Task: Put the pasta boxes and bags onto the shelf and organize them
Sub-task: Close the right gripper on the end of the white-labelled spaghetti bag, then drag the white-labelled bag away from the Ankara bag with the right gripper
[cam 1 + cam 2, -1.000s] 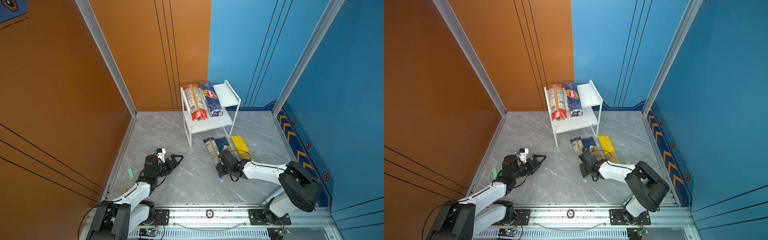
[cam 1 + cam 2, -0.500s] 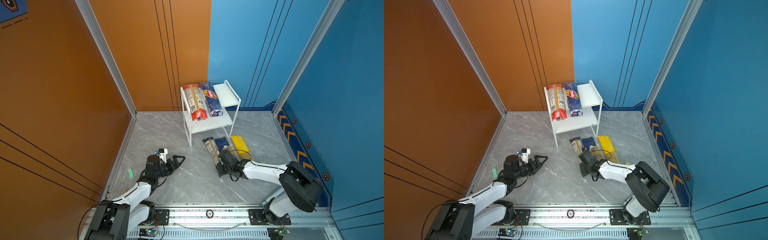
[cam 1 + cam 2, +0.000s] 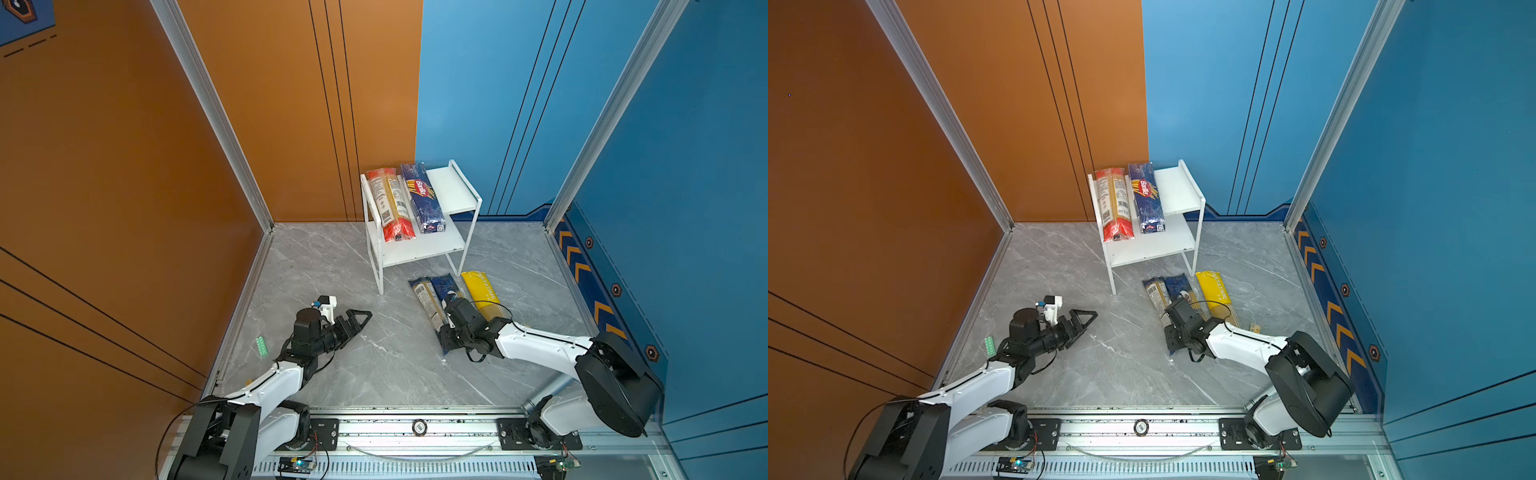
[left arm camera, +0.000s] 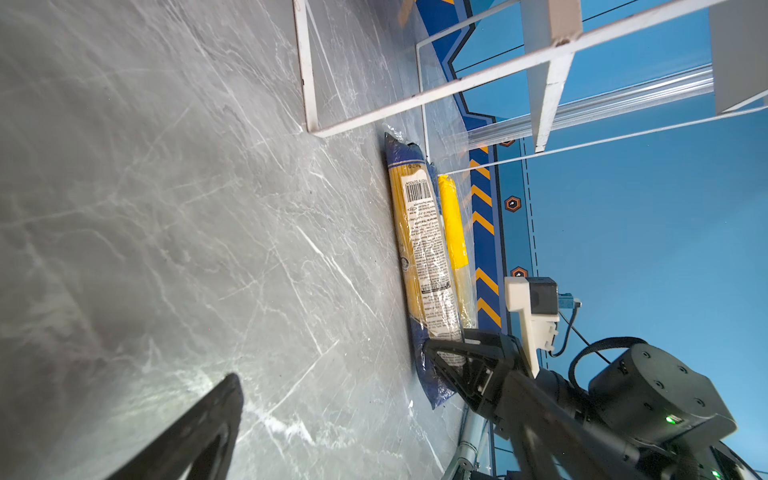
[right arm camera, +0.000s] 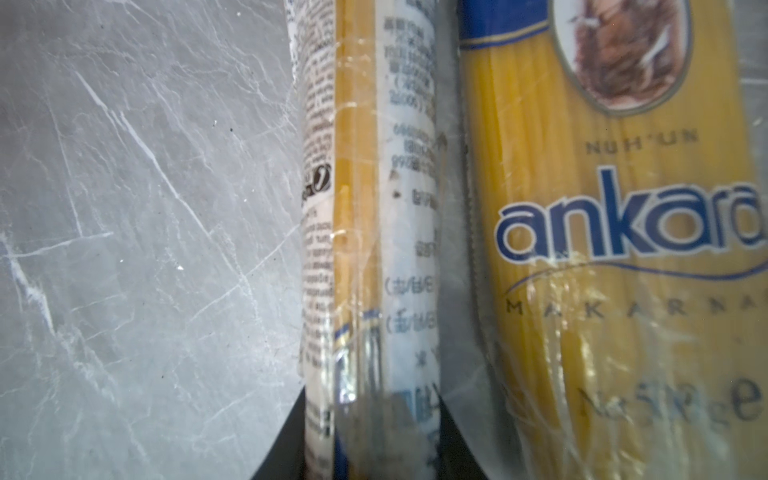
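The right jaws have just closed in to pinch the near end of the clear labelled pack (image 3: pixel 426 301), lying on the bench (image 3: pixel 374 365) just near of the shelf (image 3: pixel 419 251), so lifting looks next; the left jaws stay spread, empty.
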Robot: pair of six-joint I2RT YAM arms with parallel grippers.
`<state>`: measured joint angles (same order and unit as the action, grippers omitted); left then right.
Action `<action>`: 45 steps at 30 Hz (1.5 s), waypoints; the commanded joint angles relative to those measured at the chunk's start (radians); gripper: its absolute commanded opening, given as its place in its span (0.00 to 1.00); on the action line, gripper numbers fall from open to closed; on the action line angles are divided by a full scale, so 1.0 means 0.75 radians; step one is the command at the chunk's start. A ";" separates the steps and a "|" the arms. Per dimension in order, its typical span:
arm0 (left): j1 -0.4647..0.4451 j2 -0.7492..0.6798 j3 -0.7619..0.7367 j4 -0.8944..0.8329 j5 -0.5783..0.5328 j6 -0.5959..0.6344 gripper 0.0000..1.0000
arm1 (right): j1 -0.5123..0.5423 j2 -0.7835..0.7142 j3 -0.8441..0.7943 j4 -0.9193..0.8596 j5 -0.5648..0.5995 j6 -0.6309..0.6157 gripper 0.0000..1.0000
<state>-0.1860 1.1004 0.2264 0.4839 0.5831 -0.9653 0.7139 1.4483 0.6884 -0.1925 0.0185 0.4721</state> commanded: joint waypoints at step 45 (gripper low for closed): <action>-0.054 0.061 0.052 0.041 -0.037 0.045 0.98 | -0.058 -0.516 0.319 -0.682 0.149 -0.020 0.00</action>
<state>-0.2173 1.1412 0.2428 0.4973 0.5686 -0.9573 0.6796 1.1172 0.8501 -0.7364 0.0650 0.4618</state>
